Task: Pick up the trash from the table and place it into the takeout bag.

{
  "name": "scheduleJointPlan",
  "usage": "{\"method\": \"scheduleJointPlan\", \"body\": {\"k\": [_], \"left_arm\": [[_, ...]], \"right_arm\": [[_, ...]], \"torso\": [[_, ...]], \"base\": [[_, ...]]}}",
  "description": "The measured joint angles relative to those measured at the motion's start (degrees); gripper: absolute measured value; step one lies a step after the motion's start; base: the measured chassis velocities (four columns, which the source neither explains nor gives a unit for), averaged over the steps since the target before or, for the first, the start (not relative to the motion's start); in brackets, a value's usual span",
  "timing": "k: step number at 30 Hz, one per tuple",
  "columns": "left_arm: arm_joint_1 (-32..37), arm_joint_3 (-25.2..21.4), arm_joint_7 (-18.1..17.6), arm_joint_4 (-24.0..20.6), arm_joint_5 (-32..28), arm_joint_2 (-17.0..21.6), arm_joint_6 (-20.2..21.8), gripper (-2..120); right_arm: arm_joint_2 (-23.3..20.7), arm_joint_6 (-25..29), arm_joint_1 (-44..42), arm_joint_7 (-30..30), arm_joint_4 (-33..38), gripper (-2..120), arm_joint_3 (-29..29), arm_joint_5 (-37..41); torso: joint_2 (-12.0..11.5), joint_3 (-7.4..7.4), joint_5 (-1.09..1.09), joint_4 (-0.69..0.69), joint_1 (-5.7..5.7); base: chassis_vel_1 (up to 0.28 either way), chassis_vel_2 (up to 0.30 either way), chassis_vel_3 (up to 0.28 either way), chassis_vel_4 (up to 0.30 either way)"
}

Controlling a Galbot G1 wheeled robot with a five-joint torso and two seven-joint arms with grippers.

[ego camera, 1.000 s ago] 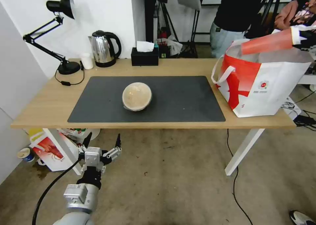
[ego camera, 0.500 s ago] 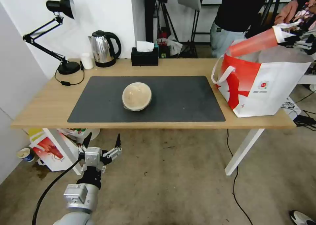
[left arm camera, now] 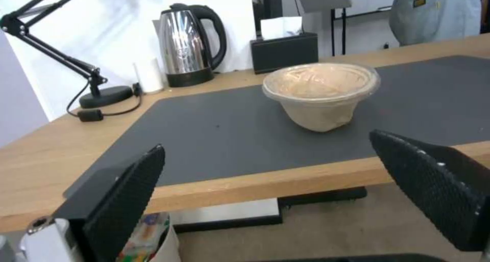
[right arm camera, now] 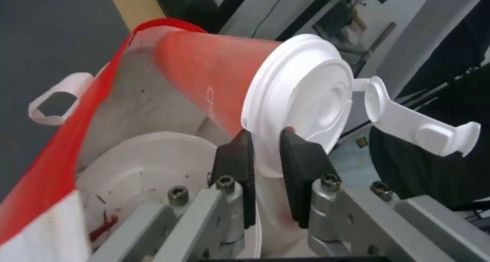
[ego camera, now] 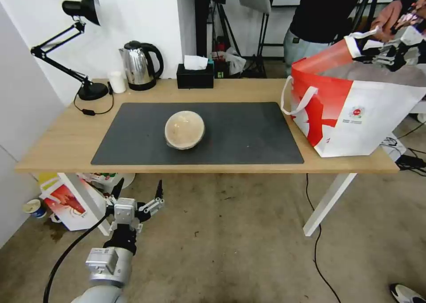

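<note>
The tan domed bowl [ego camera: 184, 129] [left arm camera: 321, 93] sits mid-mat on the table [ego camera: 62, 134]. At the table's right end stands the takeout bag [ego camera: 355, 116], its mouth open. My right gripper [ego camera: 370, 51] [right arm camera: 264, 154] is shut on the white lid rim of the red drink cup [ego camera: 330, 57] [right arm camera: 204, 70]. The cup is tilted over the bag's mouth, with its base below the rim [right arm camera: 61, 158]. A white bowl with red scraps [right arm camera: 148, 166] lies inside the bag. My left gripper [ego camera: 137, 195] [left arm camera: 268, 143] is held open in front of the table's front edge.
Along the back edge stand a desk lamp [ego camera: 91, 90], a kettle [ego camera: 140, 65], a small white cup [ego camera: 117, 82] and a black tissue box [ego camera: 195, 74]. A smaller red-and-white bag [ego camera: 66, 201] sits under the table's left end. A person [ego camera: 319, 19] stands behind the table.
My right gripper has carried the red cup left, so its base has sunk behind the bag's rim. The bag's top has shifted slightly left. The left arm has not moved.
</note>
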Motion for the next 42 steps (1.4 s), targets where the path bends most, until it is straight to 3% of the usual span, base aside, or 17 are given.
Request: {"method": "scheduleJointPlan", "body": {"k": [22, 42], "left_arm": [[0.0, 0.0, 0.0, 0.0, 0.0, 0.0, 0.0, 100], [0.0, 0.0, 0.0, 0.0, 0.0, 0.0, 0.0, 100]], "right_arm": [[3.06, 3.27, 0.9, -2.85, -5.96, 11, 0.18, -3.99], [4.81, 5.43, 0.92, -5.88, -7.21, 11, 0.17, -9.24]], "torso": [[0.0, 0.01, 0.01, 0.0, 0.0], [0.0, 0.01, 0.01, 0.0, -0.01]], "base": [[0.0, 0.0, 0.0, 0.0], [0.0, 0.0, 0.0, 0.0]]}}
